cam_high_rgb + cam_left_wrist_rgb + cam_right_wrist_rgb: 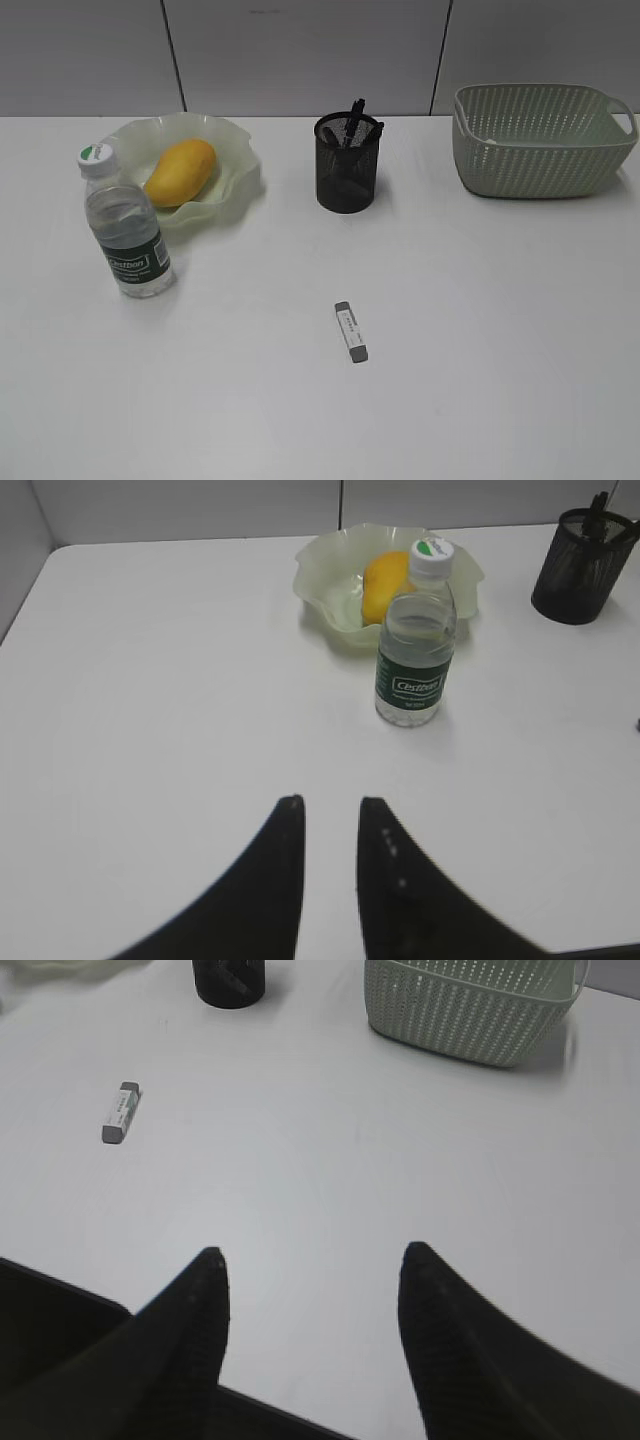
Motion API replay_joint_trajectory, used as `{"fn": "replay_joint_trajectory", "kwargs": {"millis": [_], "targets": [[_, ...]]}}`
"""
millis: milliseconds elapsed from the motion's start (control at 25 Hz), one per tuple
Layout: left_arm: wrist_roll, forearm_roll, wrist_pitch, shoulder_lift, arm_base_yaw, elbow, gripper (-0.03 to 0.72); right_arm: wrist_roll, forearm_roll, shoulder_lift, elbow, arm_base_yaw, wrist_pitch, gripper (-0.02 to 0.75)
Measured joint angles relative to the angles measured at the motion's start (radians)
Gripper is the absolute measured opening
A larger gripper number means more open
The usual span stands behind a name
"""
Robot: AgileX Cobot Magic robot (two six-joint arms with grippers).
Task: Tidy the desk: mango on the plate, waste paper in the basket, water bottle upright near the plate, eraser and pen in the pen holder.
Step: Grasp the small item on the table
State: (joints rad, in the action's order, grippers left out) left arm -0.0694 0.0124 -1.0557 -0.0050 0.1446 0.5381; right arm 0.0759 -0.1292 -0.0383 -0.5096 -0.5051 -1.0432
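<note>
small grey-and-white rectangular eraser (351, 332) flat on the white desk (500, 330), in front of the black mesh pen holder (347, 162), well apart. right gripper (312, 1265) spread wide and empty; left gripper (330, 812) narrowly parted, empty. low, thin profile: could skid away under closing fingertips.

One mango (181, 172), one plate (236, 160), one water bottle (126, 232) and one eraser (351, 332). One pen holder (347, 170), one basket (540, 140)
</note>
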Motion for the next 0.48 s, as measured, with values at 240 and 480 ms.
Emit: {"fn": "replay_joint_trajectory", "kwargs": {"millis": [240, 480], "targets": [[0.026, -0.038, 0.002, 0.094, 0.0, 0.001, 0.141, -0.002, 0.007, 0.001, 0.0, 0.087, 0.003, 0.436], [0.11, -0.206, 0.062, 0.389, 0.0, 0.026, 0.172, -0.003, 0.008, 0.034, 0.0, 0.336, 0.004, 0.436]]}}
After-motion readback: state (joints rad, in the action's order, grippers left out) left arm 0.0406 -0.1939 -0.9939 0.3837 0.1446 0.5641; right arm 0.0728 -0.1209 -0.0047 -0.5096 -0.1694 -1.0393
